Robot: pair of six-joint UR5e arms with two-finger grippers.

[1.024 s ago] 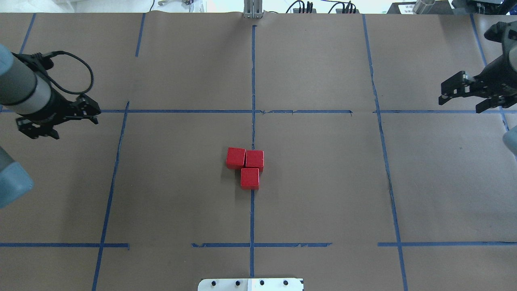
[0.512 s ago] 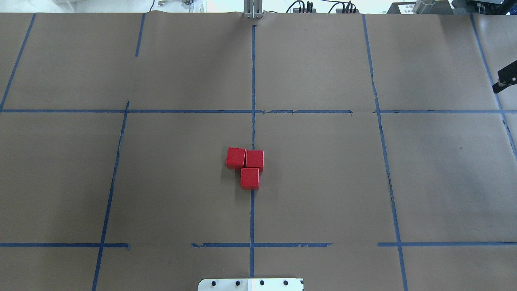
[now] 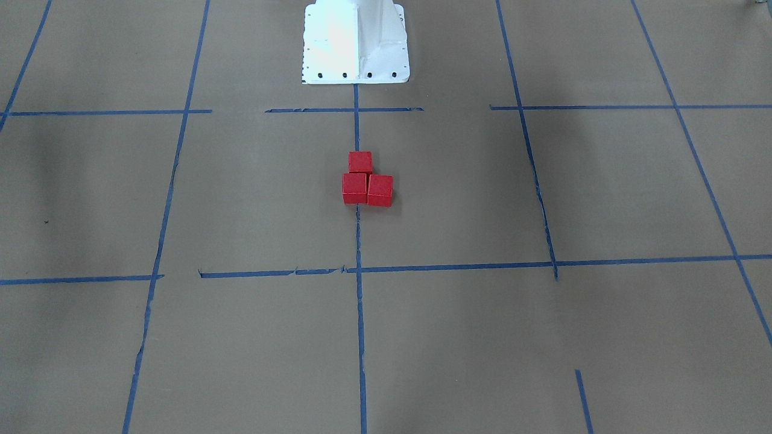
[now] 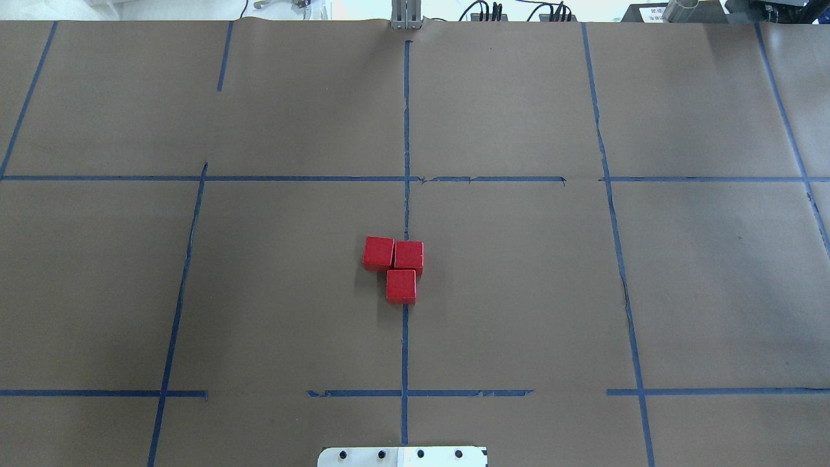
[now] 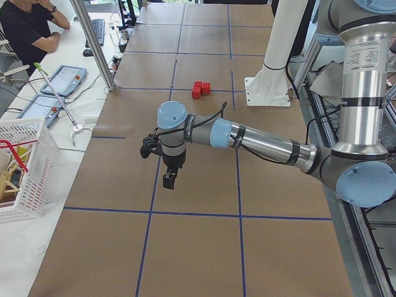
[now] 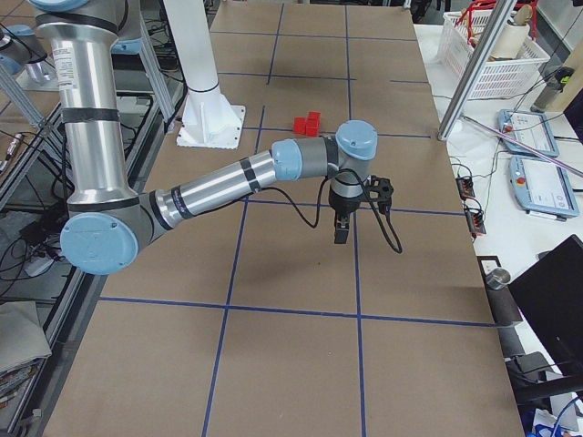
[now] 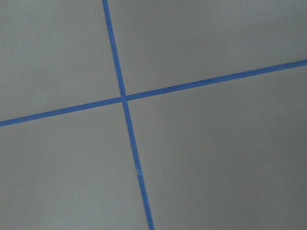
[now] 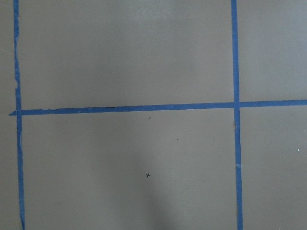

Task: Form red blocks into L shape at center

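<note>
Three red blocks sit touching in an L on the brown paper at the table's centre: one [image 4: 379,253] on the left, one [image 4: 409,255] at the corner, one [image 4: 401,286] nearer the robot. They also show in the front-facing view [image 3: 360,161] [image 3: 354,188] [image 3: 380,190] and far off in the side views [image 5: 201,88] [image 6: 308,123]. My left gripper [image 5: 168,180] hangs above the table near its left end, far from the blocks; I cannot tell whether it is open or shut. My right gripper [image 6: 341,235] hangs above the right end; I cannot tell its state either.
The white robot base [image 3: 356,42] stands at the table's near edge. Blue tape lines [image 4: 406,130] divide the paper into squares. A white basket [image 5: 25,167], control tablets [image 5: 62,79] and a seated person [image 5: 28,28] are beyond the table's far side. A metal post [image 5: 93,43] stands at that edge.
Both grippers have left the overhead view, the left one off the left edge and the right one off the right edge. The three red blocks have not moved.
</note>
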